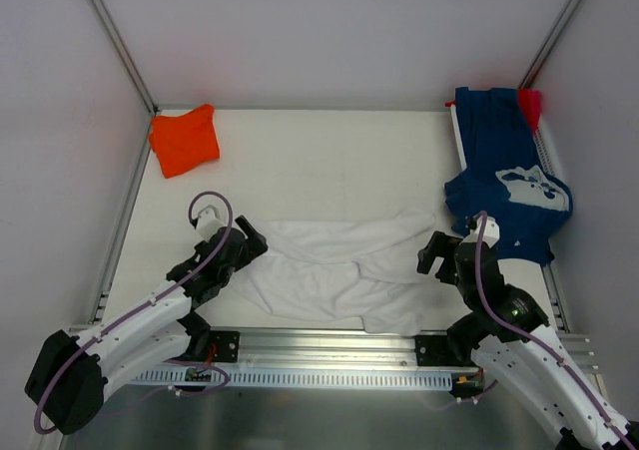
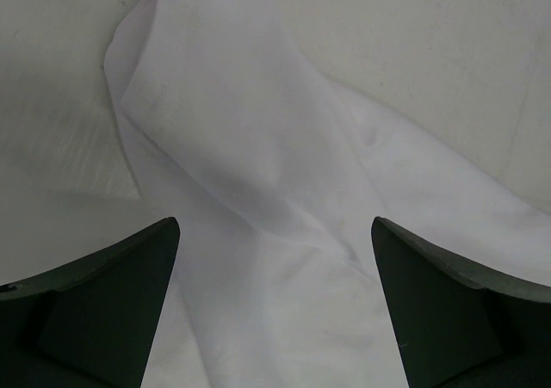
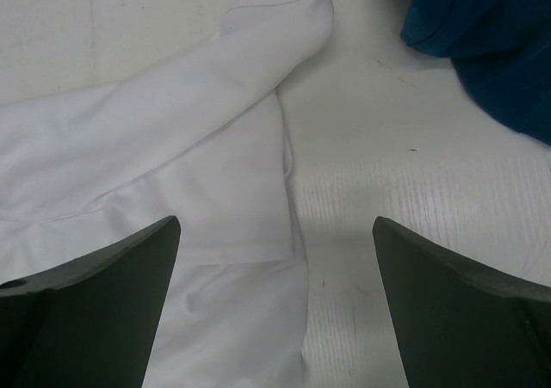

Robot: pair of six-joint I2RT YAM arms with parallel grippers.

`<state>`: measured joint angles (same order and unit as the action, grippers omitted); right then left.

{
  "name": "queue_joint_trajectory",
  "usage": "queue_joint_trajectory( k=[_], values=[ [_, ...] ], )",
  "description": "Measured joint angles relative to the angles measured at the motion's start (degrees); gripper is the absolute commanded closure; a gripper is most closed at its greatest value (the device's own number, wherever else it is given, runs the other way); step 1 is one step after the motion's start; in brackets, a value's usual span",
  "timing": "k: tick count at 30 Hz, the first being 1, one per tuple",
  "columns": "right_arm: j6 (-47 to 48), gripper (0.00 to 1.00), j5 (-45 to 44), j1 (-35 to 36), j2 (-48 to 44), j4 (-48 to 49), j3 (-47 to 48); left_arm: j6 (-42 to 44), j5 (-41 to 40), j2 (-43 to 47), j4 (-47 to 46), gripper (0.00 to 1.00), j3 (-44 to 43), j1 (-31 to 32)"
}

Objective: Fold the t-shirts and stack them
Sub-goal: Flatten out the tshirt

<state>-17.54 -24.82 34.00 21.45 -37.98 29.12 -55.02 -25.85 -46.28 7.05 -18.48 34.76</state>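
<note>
A white t-shirt (image 1: 339,270) lies spread and rumpled on the table between the two arms. My left gripper (image 1: 250,240) hovers open over its left edge, white cloth (image 2: 258,190) filling the space under the jaws. My right gripper (image 1: 434,252) is open above the shirt's right edge (image 3: 215,190), half over bare table. A folded orange t-shirt (image 1: 185,139) rests at the back left. The navy t-shirt with white print (image 1: 509,181) is heaped at the back right, its edge (image 3: 491,35) showing in the right wrist view. A bit of red cloth (image 1: 530,102) peeks out behind it.
The white table (image 1: 329,161) is boxed in by pale walls with metal corner posts (image 1: 120,41). A slotted metal rail (image 1: 329,355) runs along the near edge by the arm bases. A white rack (image 1: 461,136) lies under the navy shirt.
</note>
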Motion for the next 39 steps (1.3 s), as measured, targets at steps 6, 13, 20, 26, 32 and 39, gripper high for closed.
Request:
queue_joint_trajectory(
  k=[6,13,20,26,32,39],
  values=[
    [0.02,0.0,-0.02,0.0,0.0,0.0,0.0,0.02,-0.26,-0.63,-2.1,0.05,0.33,0.0],
    [0.02,0.01,-0.02,0.0,0.0,0.0,-0.02,-0.02,-0.98,-2.03,-3.78,0.07,1.31,0.0],
    [0.04,0.01,0.02,0.0,0.0,0.02,-0.52,-1.01,-4.09,-5.16,-10.43,0.1,5.66,0.0],
    [0.11,0.0,0.04,0.0,0.0,0.02,-0.59,-1.57,-6.21,-9.44,-17.55,0.1,6.19,0.0],
    [0.22,0.01,0.07,0.0,0.0,0.02,-0.59,-1.53,-5.86,-7.19,-16.13,0.1,6.21,0.0],
    [0.28,0.0,0.13,0.0,0.13,0.22,-0.79,-1.27,-5.81,6.51,-9.18,0.1,5.86,0.0]
  ],
)
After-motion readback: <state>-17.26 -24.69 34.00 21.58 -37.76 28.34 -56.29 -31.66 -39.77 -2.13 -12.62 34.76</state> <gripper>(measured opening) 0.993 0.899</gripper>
